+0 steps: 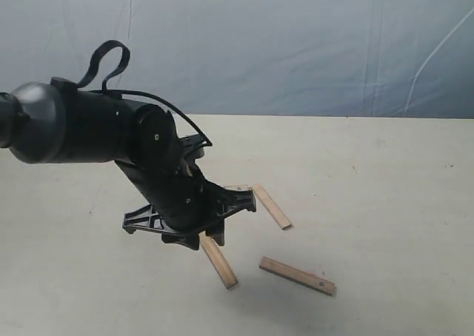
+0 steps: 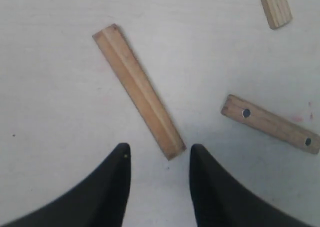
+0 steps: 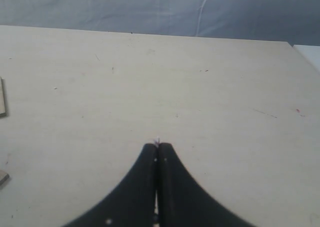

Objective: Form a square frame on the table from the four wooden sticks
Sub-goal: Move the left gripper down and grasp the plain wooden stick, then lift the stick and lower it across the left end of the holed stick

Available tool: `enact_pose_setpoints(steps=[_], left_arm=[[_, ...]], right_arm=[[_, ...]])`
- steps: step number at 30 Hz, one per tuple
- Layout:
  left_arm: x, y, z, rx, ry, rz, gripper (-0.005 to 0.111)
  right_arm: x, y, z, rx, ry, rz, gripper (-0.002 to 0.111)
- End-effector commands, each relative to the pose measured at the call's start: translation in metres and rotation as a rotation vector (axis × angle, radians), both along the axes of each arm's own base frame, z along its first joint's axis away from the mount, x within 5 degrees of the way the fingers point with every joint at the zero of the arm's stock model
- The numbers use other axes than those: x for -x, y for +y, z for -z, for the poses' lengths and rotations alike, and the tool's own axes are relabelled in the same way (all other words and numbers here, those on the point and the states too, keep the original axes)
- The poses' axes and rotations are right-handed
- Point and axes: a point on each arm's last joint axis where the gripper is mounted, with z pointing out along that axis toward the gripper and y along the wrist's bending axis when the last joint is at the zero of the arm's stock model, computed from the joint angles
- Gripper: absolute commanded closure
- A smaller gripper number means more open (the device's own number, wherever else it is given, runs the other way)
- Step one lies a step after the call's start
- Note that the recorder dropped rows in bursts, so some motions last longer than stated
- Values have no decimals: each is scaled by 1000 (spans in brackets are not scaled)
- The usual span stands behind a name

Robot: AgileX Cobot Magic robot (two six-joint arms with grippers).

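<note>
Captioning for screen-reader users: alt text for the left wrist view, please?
The open black left gripper hovers over the pale beige table, the near end of a plain flat light-brown wooden slat just ahead of its fingertips. A similar slat with two dark holes lies apart; a third slat is cropped.

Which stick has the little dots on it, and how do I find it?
Look at the pale table, where a big black arm reaches in from the left of the exterior view. To the right of the arm, nearest the front, lies the holed stick. Only it shows small dark holes; the plain stick beside it shows none.
</note>
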Motion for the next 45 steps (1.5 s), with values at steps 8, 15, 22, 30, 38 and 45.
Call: enact_pose_setpoints(steps=[8,15,22,30,38,45], left_arm=[[-12,-8,25,18,24,-148,43],[-19,-8,45,-40,47,-230,48],[-27,-14,53,-75,86,-251,48],[-32,-14,65,-105,84,-271,60],[-33,-11,59,-154,40,-192,106],[-52,-8,-9,-270,-92,-69,107]], right_arm=[[0,0,-2,-1,-16,5,109],[0,0,-2,-1,-16,5,109],[0,0,-2,-1,-16,5,109],[0,0,-2,-1,-18,5,109],[0,0,-2,-1,-18,5,109],[0,0,-2,-1,-16,5,109]])
